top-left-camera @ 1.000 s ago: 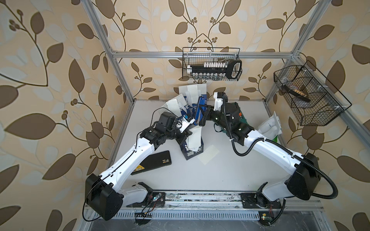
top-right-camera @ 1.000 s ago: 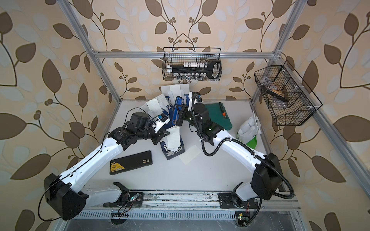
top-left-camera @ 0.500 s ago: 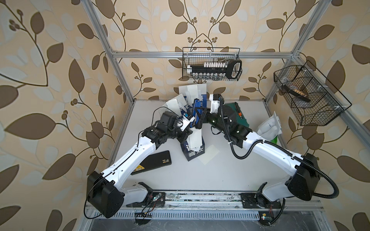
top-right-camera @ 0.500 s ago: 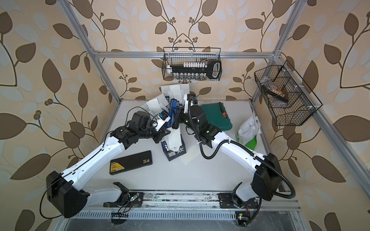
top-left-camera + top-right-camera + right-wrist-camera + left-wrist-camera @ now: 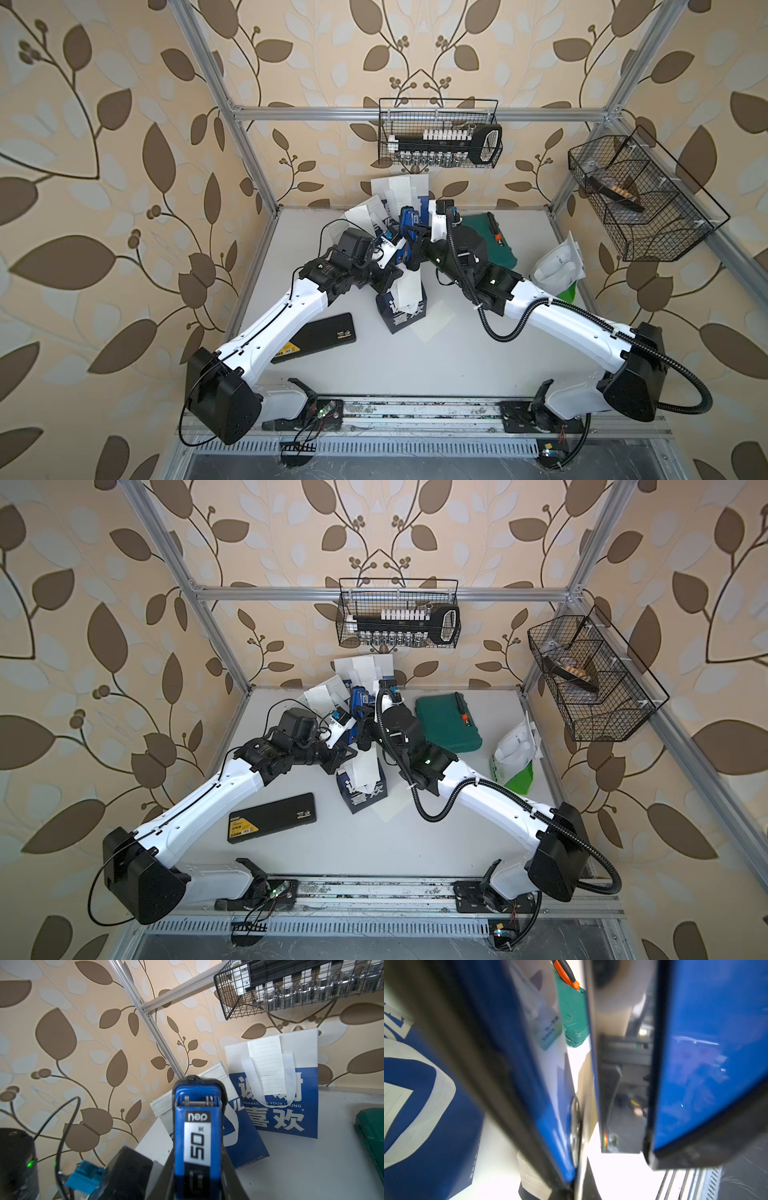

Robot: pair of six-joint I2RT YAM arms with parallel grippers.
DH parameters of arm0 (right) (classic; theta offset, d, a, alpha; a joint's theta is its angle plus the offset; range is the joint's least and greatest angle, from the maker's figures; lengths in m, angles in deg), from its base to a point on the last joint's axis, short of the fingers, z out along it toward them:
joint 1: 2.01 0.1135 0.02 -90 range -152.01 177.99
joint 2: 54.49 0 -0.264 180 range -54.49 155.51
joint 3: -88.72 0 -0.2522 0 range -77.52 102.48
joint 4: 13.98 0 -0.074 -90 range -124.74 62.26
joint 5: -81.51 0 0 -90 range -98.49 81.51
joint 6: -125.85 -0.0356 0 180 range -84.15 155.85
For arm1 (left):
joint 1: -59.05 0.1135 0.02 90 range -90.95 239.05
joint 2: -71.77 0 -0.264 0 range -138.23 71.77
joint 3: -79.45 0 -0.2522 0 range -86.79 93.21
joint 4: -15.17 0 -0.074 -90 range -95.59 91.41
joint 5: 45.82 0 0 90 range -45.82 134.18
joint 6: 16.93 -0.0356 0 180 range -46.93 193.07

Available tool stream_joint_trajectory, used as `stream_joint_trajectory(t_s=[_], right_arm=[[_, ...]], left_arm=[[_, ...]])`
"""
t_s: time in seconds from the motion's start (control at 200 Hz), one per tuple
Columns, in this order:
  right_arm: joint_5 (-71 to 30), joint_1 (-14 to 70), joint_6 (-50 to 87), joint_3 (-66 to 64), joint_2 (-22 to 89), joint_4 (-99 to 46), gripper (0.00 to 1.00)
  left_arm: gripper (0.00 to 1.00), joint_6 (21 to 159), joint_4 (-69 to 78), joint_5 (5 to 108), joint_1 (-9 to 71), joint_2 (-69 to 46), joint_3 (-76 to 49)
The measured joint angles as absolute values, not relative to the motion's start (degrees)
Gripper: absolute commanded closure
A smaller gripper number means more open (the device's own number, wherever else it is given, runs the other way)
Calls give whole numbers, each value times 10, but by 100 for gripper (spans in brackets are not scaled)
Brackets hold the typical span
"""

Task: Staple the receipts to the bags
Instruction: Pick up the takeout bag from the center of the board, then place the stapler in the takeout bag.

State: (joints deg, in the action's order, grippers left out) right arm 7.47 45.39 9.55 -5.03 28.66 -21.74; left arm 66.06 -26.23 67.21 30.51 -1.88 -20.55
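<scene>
The small navy bag (image 5: 401, 313) (image 5: 361, 796) stands mid-table with a receipt (image 5: 409, 286) over its front. My left gripper (image 5: 388, 270) (image 5: 577, 1188) is shut on the top edge of that receipt at the bag's mouth. My right gripper (image 5: 415, 249) (image 5: 197, 1167) is shut on a blue stapler (image 5: 409, 232) (image 5: 197, 1130), held right beside it. In the left wrist view the stapler's blue halves (image 5: 706, 1064) lie either side of a thin pale edge. A blue-and-white bag (image 5: 291, 1118) at the back wall carries a receipt (image 5: 268, 1068). Another receipt (image 5: 432, 326) lies loose.
A green case (image 5: 494, 245) lies behind my right arm, and a white-and-green bag (image 5: 559, 270) leans at the right edge. A black case (image 5: 320, 343) lies at the front left. Wire baskets hang on the back rail (image 5: 440, 137) and the right side (image 5: 640, 203).
My right arm has carried the stapler a little leftward, beside my left gripper. The left gripper has shifted only slightly, still holding.
</scene>
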Motion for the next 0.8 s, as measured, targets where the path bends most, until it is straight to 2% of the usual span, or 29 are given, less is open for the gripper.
stream_joint_trajectory(t_s=[0.8], right_arm=[[122,473,152,-51,276,-243,100]], left_arm=[[100,692,-254,711,306,-11,-199]])
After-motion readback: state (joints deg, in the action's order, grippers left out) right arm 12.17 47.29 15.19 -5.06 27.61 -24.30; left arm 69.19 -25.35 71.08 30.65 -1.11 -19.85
